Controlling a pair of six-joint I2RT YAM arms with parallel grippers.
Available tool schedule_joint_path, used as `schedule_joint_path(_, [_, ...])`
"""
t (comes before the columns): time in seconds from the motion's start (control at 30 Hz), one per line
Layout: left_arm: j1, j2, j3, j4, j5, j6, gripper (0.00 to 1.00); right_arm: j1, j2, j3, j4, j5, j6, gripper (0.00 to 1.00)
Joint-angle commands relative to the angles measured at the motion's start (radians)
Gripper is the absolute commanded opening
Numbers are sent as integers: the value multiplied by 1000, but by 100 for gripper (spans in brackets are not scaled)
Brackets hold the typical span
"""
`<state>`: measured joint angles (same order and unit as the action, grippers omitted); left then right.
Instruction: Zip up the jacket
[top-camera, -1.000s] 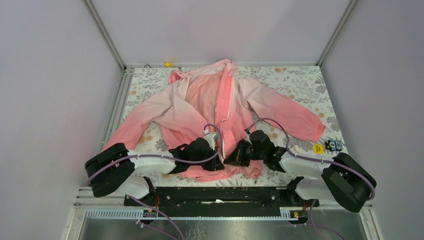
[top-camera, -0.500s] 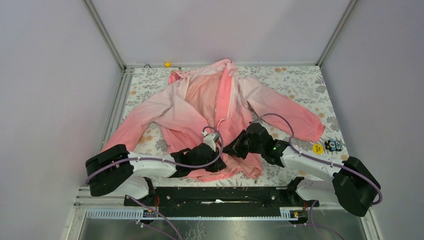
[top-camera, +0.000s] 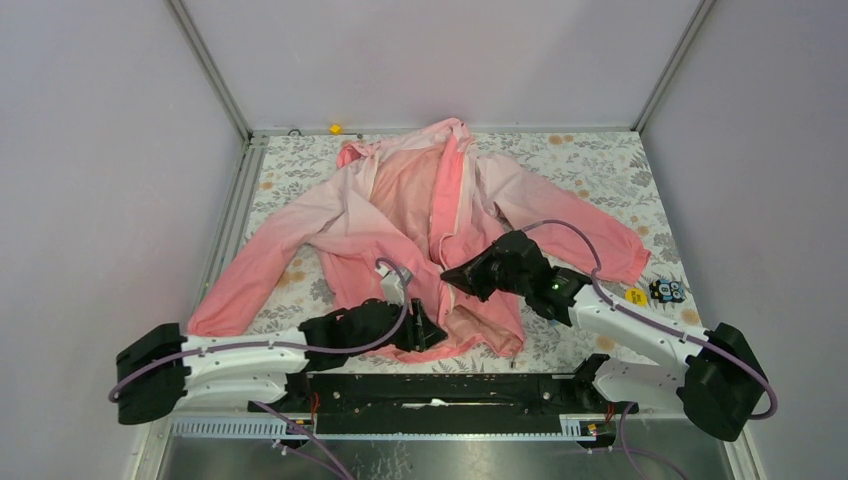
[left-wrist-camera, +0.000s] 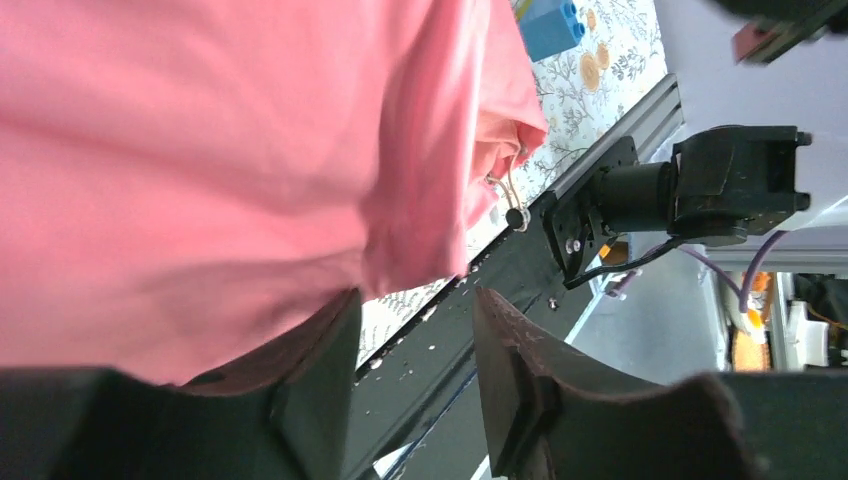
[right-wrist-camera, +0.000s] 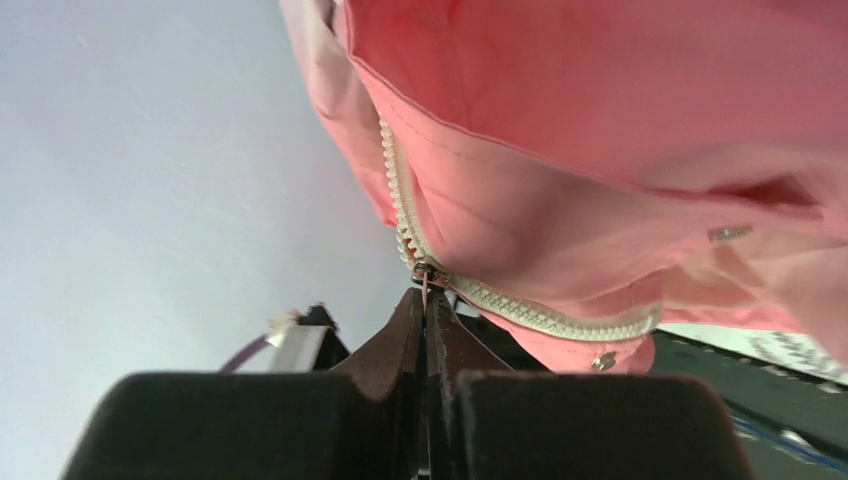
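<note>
The pink jacket (top-camera: 400, 200) lies spread on the table, front open at the top, collar at the far side. My right gripper (top-camera: 452, 275) is over its lower front. In the right wrist view that gripper (right-wrist-camera: 425, 297) is shut on the zipper pull (right-wrist-camera: 424, 272), with the white zipper (right-wrist-camera: 398, 190) running up from it and closed teeth trailing to the right. My left gripper (top-camera: 422, 332) is at the coral hem near the table's front edge. In its wrist view the left gripper (left-wrist-camera: 415, 315) is open, with the jacket's hem (left-wrist-camera: 200, 150) beside one finger and nothing between the fingers.
A yellow disc (top-camera: 635, 296) and a small blue-and-black toy (top-camera: 667, 290) sit at the right edge of the floral table. A blue brick (left-wrist-camera: 550, 25) shows beyond the hem. The black mounting rail (top-camera: 430, 390) borders the near edge. Grey walls enclose three sides.
My left gripper has opened, let go of the hem and lifted. My right gripper has moved away from the hem toward the collar, still pinching the zipper pull.
</note>
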<state>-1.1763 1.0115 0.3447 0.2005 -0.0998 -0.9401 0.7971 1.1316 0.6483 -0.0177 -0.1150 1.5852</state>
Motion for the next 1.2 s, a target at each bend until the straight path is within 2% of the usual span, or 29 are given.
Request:
schedule_joint_path(0.0, [-14, -96, 19, -105, -118, 7, 55, 27, -13, 117, -53, 95, 151, 0])
schedule_joint_path(0.13, [-14, -84, 89, -86, -198, 49, 66, 53, 18, 130, -88, 107, 236, 0])
schedule_joint_path(0.17, [-15, -70, 103, -77, -217, 52, 71, 60, 27, 145, -104, 108, 236, 0])
schedule_joint_path(0.2, [-17, -57, 118, -68, -235, 55, 85, 68, 33, 164, -124, 109, 231, 0])
schedule_joint_path(0.23, [-20, -42, 134, -64, -257, 58, 87, 75, 39, 179, -136, 110, 232, 0])
schedule_joint_path(0.37, [-32, 1, 175, -20, -310, 84, 87, 86, 49, 203, -159, 110, 257, 0])
schedule_joint_path(0.5, [-32, 59, 212, -13, -322, 65, 70, 90, 35, 190, -139, 110, 277, 0])
schedule_joint_path(0.57, [-33, 73, 212, -13, -325, 40, 64, 91, 30, 192, -142, 127, 277, 0])
schedule_joint_path(0.77, [-34, 62, 173, -14, -345, -22, 38, 91, 41, 240, -221, 149, 275, 0])
schedule_joint_path(0.97, [-41, 28, 56, 15, -268, -98, 21, 91, 75, 263, -216, 169, 294, 0])
schedule_joint_path(1.17, [-83, -1, -37, -26, -174, -181, 1, 91, 191, 382, -306, 98, 292, 0])
